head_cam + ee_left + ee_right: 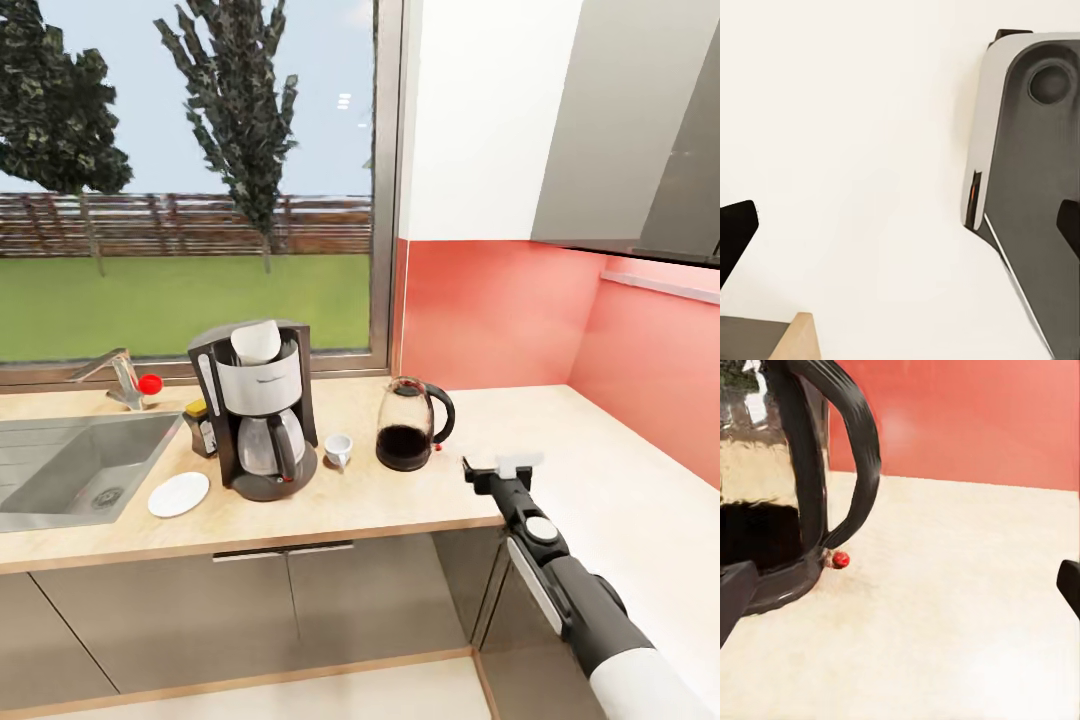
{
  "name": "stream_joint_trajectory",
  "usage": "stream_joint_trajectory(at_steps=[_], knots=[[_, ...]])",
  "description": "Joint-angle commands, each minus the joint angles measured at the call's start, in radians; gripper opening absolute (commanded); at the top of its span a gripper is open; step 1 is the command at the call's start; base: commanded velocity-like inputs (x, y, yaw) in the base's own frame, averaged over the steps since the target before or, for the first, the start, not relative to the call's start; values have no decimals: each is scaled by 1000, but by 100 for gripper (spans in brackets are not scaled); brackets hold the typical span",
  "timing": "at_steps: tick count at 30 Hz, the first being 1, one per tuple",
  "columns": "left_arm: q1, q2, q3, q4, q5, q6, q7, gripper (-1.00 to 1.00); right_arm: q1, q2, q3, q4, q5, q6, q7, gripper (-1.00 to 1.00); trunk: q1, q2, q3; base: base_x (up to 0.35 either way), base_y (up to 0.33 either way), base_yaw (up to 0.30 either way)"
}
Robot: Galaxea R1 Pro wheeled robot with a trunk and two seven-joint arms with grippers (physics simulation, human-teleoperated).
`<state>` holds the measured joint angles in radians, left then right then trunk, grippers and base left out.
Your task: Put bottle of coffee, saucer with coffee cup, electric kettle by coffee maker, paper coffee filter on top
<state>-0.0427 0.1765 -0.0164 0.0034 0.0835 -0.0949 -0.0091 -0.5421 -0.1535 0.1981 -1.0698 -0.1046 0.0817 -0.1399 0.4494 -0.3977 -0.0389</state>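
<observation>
From the head camera I see the coffee maker (258, 410) standing on the pale surface (420, 500) by the sink (70, 465). The white paper filter (257, 341) sits on its top. The little coffee jar (200, 428) is tucked just behind its left side. The saucer (179, 494) lies flat in front, near the sink. The cup (338, 450) stands on the surface just right of the coffee maker, apart from the saucer. The glass kettle (408, 424) stands further right.

My right hand (503, 467) hangs over the surface, just right of the kettle, and it is wide apart with nothing in it.

My left wrist camera looks down at a pale floor and part of the robot's grey body (1031, 187). The left hand's fingers (735, 240) are spread wide, holding nothing.

My right wrist camera shows the kettle's black handle (859, 457) close up, with the red wall (967, 420) behind.
</observation>
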Motion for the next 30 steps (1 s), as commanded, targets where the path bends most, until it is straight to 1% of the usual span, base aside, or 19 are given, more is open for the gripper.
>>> stream_joint_trajectory(at_steps=[1, 2, 3, 4, 5, 7, 11, 18, 30], knots=[[-1, 4, -3, 1, 9, -3, -1, 100, -1, -4, -30, 4, -10, 2, 21, 100, 1, -2, -2, 0, 0, 0], [-1, 6, -3, 1, 9, -3, -1, 100, -1, -5, -48, 6, -10, 2, 34, 100, 1, -2, -2, 0, 0, 0], [-1, 9, -3, 1, 9, -3, -1, 100, -1, -6, -83, 8, -10, 1, 61, 100, 1, -2, -2, 0, 0, 0], [0, 10, -3, 1, 9, -3, -1, 100, -1, -6, -100, 9, -10, 1, 74, 100, 1, -2, -2, 0, 0, 0], [0, 12, -3, 1, 9, -3, -2, 100, -1, -7, -129, 11, -9, 1, 99, 100, 1, -2, -2, 0, 0, 0], [0, 14, -3, 1, 9, -3, -2, 100, -1, -7, -160, 11, -7, 1, 132, 100, 1, -2, -2, 0, 0, 0], [-1, 14, -3, 1, 9, -3, -2, 100, -1, -8, -190, 11, -6, -3, 168, 100, 1, -2, -2, 4, 0, 0], [-2, 13, -4, 0, 9, -2, -2, 100, -1, -8, -192, 7, -6, -6, 170, 100, 1, -2, -2, 125, 0, 0], [-2, 9, -5, 0, 7, -3, -2, 100, -1, -8, -193, 11, -4, -7, 163, 100, 1, -2, -2, 306, 60, 0]])
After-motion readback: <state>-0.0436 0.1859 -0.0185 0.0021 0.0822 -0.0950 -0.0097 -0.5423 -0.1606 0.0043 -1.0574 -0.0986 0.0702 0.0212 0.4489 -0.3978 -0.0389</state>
